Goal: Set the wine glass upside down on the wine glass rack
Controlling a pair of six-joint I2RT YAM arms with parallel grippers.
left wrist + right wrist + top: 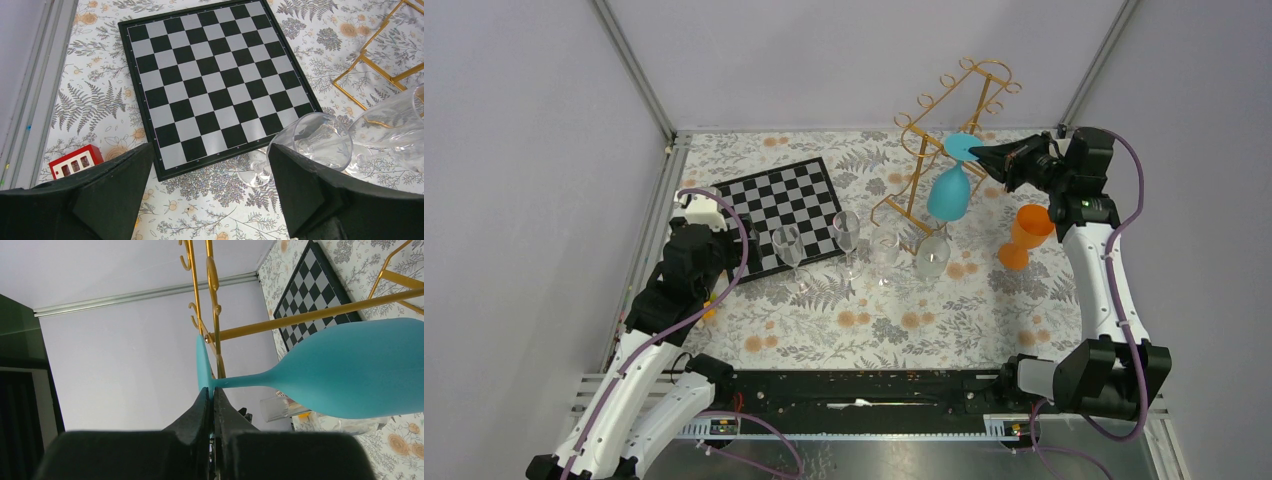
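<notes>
Our right gripper (211,394) is pinched tight on the foot of the teal wine glass (350,372). The glass hangs bowl-down, its foot at the rails of the gold wine glass rack (300,319). Our left gripper (210,150) gapes wide and empty above the chessboard (210,80) edge, beside a clear glass (320,140).

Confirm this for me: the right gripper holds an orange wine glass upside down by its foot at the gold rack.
Not orange: the wine glass that the right gripper holds upside down by its foot at the gold rack is teal, as the top external view shows.
</notes>
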